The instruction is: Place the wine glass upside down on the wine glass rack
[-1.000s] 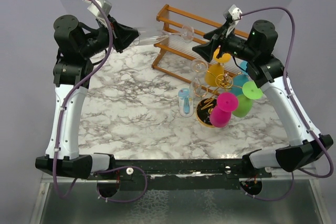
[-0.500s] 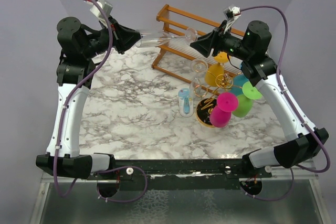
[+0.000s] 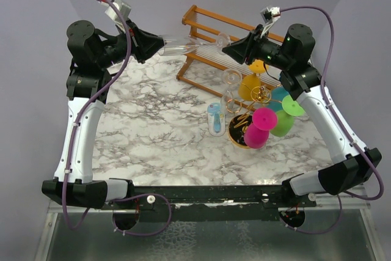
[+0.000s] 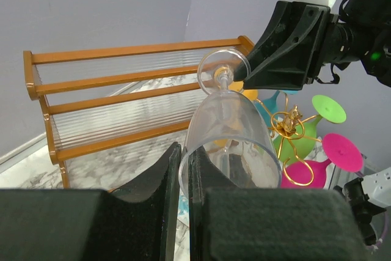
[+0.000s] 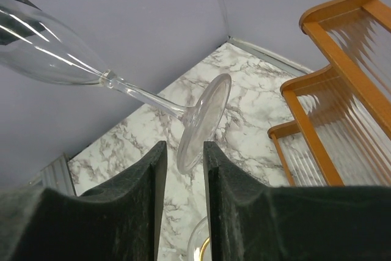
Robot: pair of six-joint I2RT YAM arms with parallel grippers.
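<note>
My left gripper (image 3: 160, 44) stayed clamped on the bowl's rim, holding the wine glass (image 3: 183, 44) level in the air over the back of the table (image 3: 153, 120), stem pointing at my other arm. And the right gripper (image 3: 226, 50) was already there: over the last second it barely moved in front of the wooden shelf (image 3: 201, 16), and its jaws narrowed fast around the foot (image 5: 204, 114). From the right wrist the foot sat between the pads (image 5: 143, 175), but I could not tell whether they had bitten yet. The wine glass rack (image 3: 261, 94) stood below, to the right, hung with coloured glasses (image 3: 263, 120). I read this as a handover: once the right had the foot, the left could let go, and the glass could be turned bowl-down onto a free loop.
</note>
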